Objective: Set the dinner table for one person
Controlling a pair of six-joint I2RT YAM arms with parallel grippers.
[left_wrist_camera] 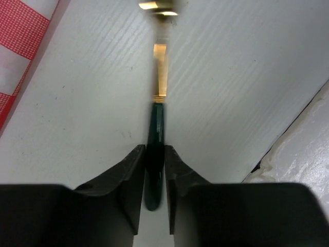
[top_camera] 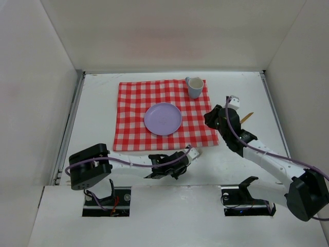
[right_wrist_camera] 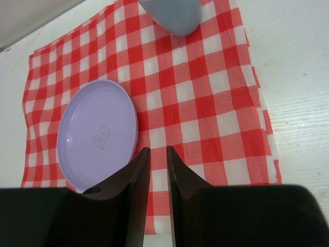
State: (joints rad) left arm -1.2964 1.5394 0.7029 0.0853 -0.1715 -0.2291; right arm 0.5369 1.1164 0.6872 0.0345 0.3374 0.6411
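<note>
L claw [left_wrist_camera: 154,152] on utensil [left_wrist_camera: 157,122], cloth [left_wrist_camera: 21,37] nr

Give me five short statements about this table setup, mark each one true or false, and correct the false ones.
1. The purple plate lies on the checked cloth. True.
2. The mug stands on the plate. False: it stands on the cloth's far right corner, apart from the plate.
3. The left gripper is closed on the dark green handle of a utensil. True.
4. The right gripper holds the mug. False: nothing sits between its fingers, and the mug stands beyond it.
5. The utensil lies on the cloth. False: it lies on the bare white dinner table, beside the cloth.
</note>
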